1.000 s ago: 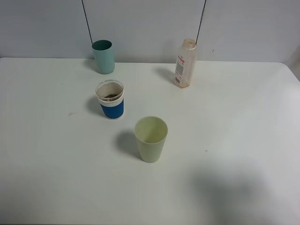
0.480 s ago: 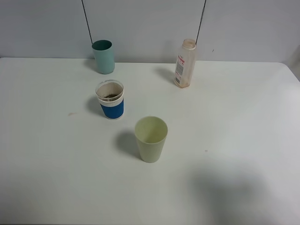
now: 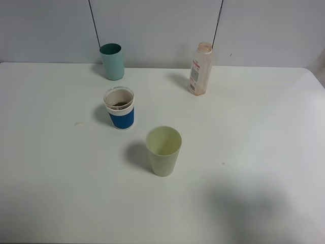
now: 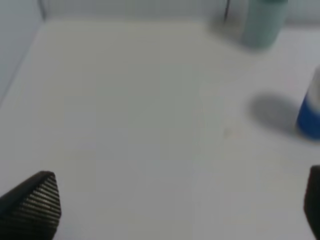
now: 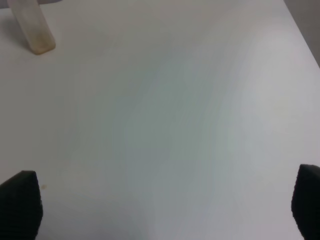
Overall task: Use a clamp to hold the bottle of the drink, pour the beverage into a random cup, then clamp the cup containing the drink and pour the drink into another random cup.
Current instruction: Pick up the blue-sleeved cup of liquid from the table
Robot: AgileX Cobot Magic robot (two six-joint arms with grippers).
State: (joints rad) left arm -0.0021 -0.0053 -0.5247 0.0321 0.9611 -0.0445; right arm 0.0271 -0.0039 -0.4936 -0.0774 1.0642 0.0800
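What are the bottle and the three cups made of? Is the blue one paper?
The bottle is probably plastic: it looks cloudy and see-through, with a stuck-on label. The blue cup is likely paper, going by its rolled white rim and printed band. The pale green cup and the teal cup look like matte plastic, smooth and one colour all over, though I can't be sure.

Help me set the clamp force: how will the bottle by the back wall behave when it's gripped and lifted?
The bottle looks like thin translucent plastic, so it would probably flex under a hard squeeze. It is tall and narrow, so a sideways nudge may tip it. Its mouth seems uncapped, so tilting could spill whatever is inside.
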